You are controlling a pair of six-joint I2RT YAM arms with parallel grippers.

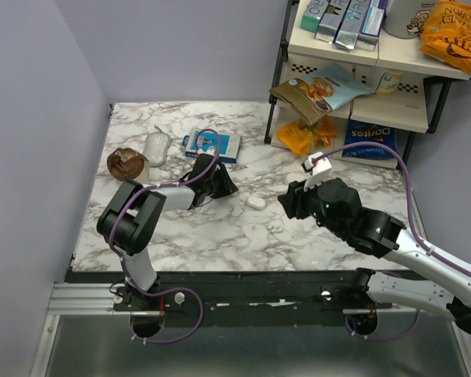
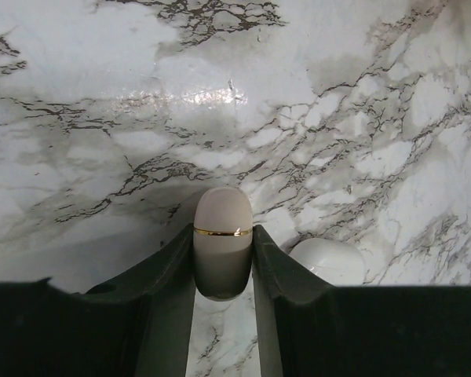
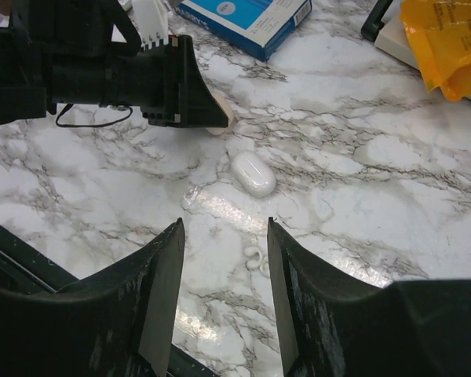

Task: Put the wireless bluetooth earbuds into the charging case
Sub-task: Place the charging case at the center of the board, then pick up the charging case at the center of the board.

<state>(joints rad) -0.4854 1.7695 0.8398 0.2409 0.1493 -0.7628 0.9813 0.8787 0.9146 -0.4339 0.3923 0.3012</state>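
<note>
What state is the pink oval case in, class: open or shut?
Shut. The pink oval case, held in the left gripper, shows its halves meeting at the gold band, no gap.

Mock shop with snack-stocked shelf [image 1: 322, 49]

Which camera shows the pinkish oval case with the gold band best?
Left wrist: the pinkish case stands centred, gripped by the left tool, gold band plain. Right wrist shows only its end poking past that tool. Top view hides it.
</note>
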